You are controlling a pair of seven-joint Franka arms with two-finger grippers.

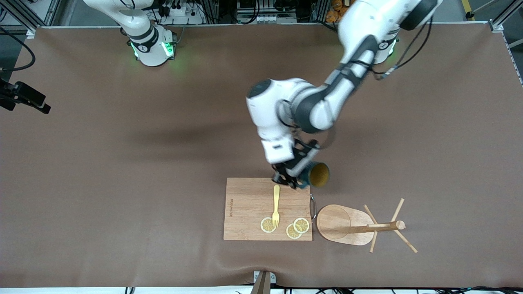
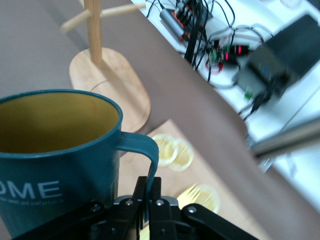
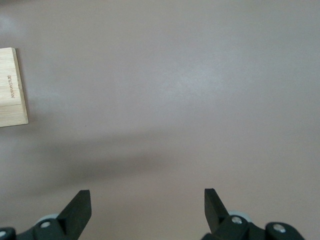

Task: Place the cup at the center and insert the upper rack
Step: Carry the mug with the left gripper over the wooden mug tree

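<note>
One cup [image 1: 318, 174] handle-clamped in left pincer [image 1: 291, 179]; three lemon slices [image 1: 301, 225]; right pincer [image 3: 148, 209] agape, empty.

bright, even overhead light — soft arm shadows | wrist backgrounds blurred

Fork [image 1: 276, 205] and lemon slices [image 1: 301, 225] on cutting board [image 1: 245, 208], beside upper rack [image 1: 342, 225].
</note>
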